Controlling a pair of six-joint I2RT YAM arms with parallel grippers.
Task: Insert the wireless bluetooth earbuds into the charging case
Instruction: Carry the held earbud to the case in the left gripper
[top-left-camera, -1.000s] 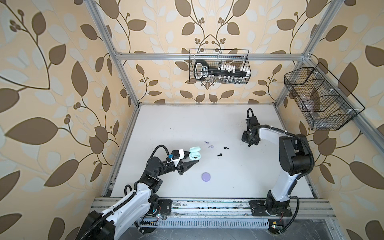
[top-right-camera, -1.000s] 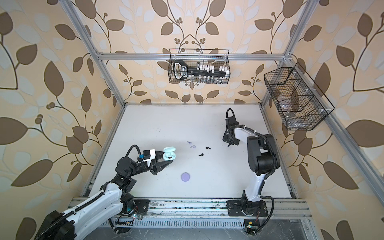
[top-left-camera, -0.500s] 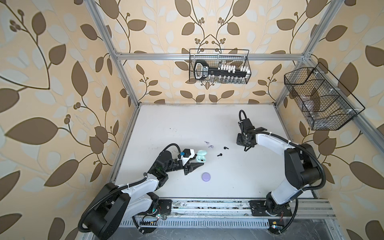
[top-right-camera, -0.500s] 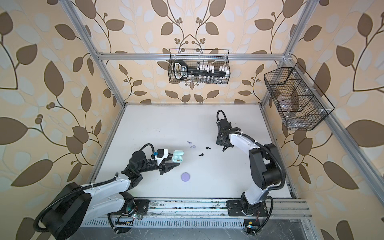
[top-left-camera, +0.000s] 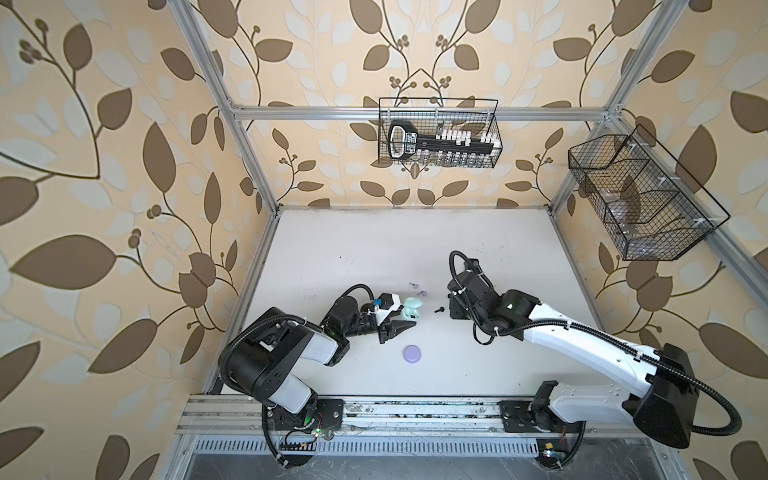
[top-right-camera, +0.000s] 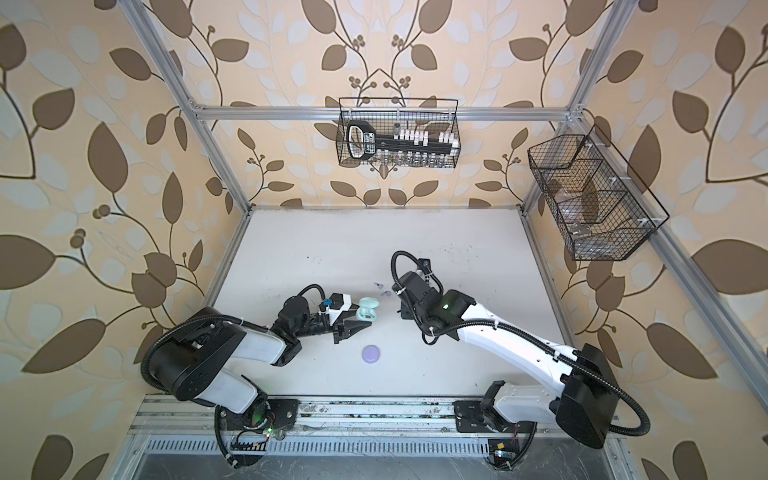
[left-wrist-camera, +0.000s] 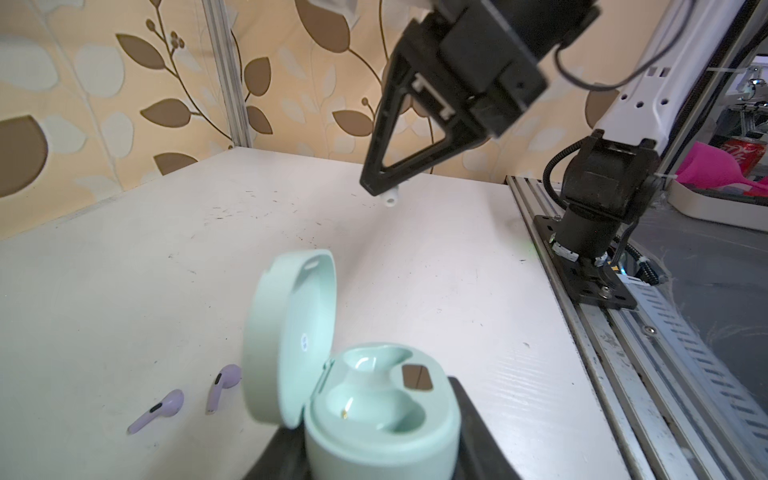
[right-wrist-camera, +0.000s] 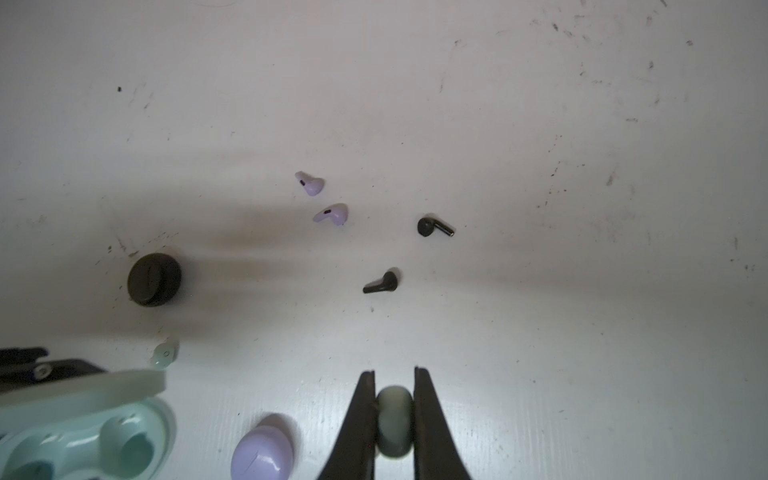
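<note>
Over the last second both arms have come together at the middle of the table (top-left-camera: 374, 249). The left gripper (top-left-camera: 408, 318) has carried the mint case (top-left-camera: 412, 308) forward from its own side. The right gripper (left-wrist-camera: 380, 189) has swung in from the far right, and in the left wrist view it now hangs above and a little beyond the case. The carried piece and its socket are therefore near each other, but the insertion looks not yet done: both wells under the raised lid (left-wrist-camera: 291, 332) are empty.

The left gripper's jaws are partly closed around the base of the case, holding it with the opening upward. The right gripper's jaws are pinched almost together on a pale earbud (right-wrist-camera: 395, 419), whose stem end pokes out below the tips. The second pale earbud (right-wrist-camera: 164, 353) lies on the table just beside the case. The lilac earbuds (right-wrist-camera: 332, 214) and black earbuds (right-wrist-camera: 380, 282) lie loose farther off, near a closed lilac case (right-wrist-camera: 262, 453) and a black case (right-wrist-camera: 153, 279).
</note>
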